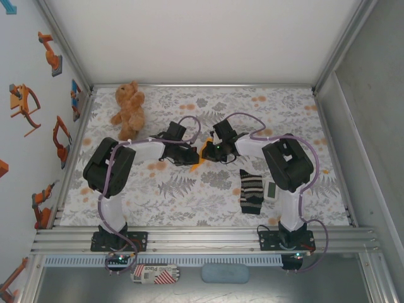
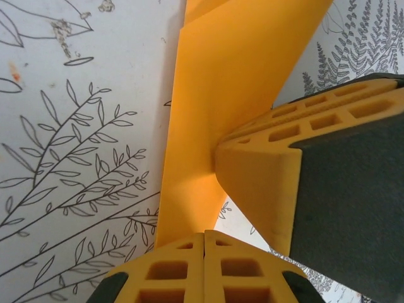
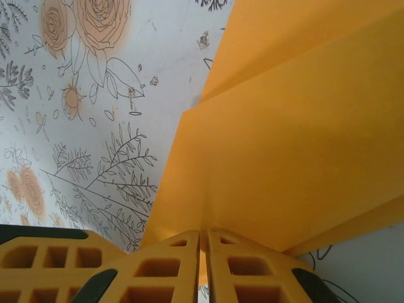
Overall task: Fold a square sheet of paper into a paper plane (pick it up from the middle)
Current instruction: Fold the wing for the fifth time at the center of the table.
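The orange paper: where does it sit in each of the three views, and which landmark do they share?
Top external: paper, small, at picture centre.
Left wrist: paper, a band from top centre down towards the bottom.
Right wrist: paper, layered, across the right half.
Shared landmark: the leaf-print table cover, beside the paper in every view.

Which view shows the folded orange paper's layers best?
Right wrist: the folded orange paper sits close, its overlapping layers and edges clear. Left wrist gives a narrower creased strip; top external, a small sliver.
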Robot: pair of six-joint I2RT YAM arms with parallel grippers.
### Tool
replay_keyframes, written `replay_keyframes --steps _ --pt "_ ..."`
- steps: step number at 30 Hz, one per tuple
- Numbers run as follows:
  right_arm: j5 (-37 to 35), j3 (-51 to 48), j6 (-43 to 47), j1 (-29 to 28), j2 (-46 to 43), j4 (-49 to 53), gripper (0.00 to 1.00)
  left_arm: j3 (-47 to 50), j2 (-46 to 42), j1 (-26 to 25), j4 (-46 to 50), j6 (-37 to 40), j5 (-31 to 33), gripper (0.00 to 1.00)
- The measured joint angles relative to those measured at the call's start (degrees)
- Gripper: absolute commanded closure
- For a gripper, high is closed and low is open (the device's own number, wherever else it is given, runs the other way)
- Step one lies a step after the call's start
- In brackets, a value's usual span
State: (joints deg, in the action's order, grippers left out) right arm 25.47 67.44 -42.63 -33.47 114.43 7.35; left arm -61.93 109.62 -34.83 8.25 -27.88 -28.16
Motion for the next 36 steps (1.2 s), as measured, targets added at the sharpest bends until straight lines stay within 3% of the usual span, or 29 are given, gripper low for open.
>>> replay_keyframes --steps 14,36 --pt "-1.9 0.3 1.1 1.1 -1.6 2.4 0.89 -0.3 1.2 0.0 0.5 0.3 0.1 1.00" --pt "-7.3 10.5 5.4 1.9 0.6 12.3 0.88 -1.1 1.5 0.0 1.9 0.5 0.3 1.00"
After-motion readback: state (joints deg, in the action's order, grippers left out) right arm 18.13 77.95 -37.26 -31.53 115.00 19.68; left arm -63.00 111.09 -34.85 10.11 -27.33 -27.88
